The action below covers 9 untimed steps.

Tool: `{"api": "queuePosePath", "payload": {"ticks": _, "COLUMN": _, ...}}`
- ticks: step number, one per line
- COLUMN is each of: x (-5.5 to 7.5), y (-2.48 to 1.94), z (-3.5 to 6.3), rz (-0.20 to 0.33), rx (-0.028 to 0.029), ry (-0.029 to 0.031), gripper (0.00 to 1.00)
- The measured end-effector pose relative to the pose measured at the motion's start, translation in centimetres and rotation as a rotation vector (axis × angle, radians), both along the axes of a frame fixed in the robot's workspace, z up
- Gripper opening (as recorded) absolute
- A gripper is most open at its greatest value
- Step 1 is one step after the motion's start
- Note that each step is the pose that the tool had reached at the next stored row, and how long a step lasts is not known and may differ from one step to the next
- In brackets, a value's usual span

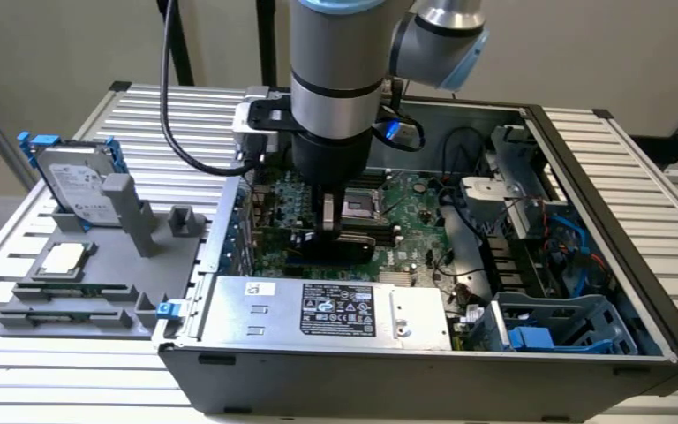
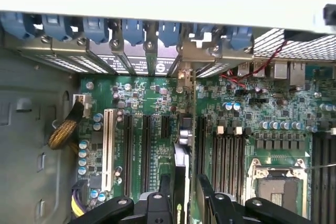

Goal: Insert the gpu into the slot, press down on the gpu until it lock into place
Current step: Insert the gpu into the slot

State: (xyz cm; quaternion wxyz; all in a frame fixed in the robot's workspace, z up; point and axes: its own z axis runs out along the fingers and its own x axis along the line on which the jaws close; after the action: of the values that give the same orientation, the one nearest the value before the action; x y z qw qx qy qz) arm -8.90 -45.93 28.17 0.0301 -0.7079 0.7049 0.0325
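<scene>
— Big slatted tabletop [image 1: 621, 168], open computer case [image 1: 433, 380] lying on it. Inside?
— Green board [image 2: 247, 98] flat on the case floor. Standing on edge on it: the gpu [image 2: 180, 166], thin and black.
— Held?
— Seems not. Fingers [image 2: 207, 192] part open, one on each side of the card, a small gap showing beside one.
— Heavy?
— Likely light. Stiff, but easy to break. Tiny parts on the flat faces, so no hard squeezing there.
— Where to take hold, then?
— Best by the long top edge, near the middle, both flat sides pinched softly. Kept straight up, never bent or tilted.
</scene>
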Motion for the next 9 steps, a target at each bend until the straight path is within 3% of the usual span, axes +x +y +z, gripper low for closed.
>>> {"api": "queuePosePath", "payload": {"ticks": 4, "x": 0.0, "y": 0.04, "z": 1.42, "rz": 0.0, "rx": 0.0001, "ry": 0.0, "gripper": 0.31}}
{"api": "queuePosePath", "payload": {"ticks": 6, "x": -0.1, "y": 0.12, "z": 1.53, "rz": 0.0, "rx": 0.0003, "ry": -0.0003, "gripper": 0.18}}
{"api": "queuePosePath", "payload": {"ticks": 9, "x": -0.2, "y": 0.34, "z": 1.54, "rz": 0.0, "rx": 0.0, "ry": 0.0, "gripper": 0.11}}
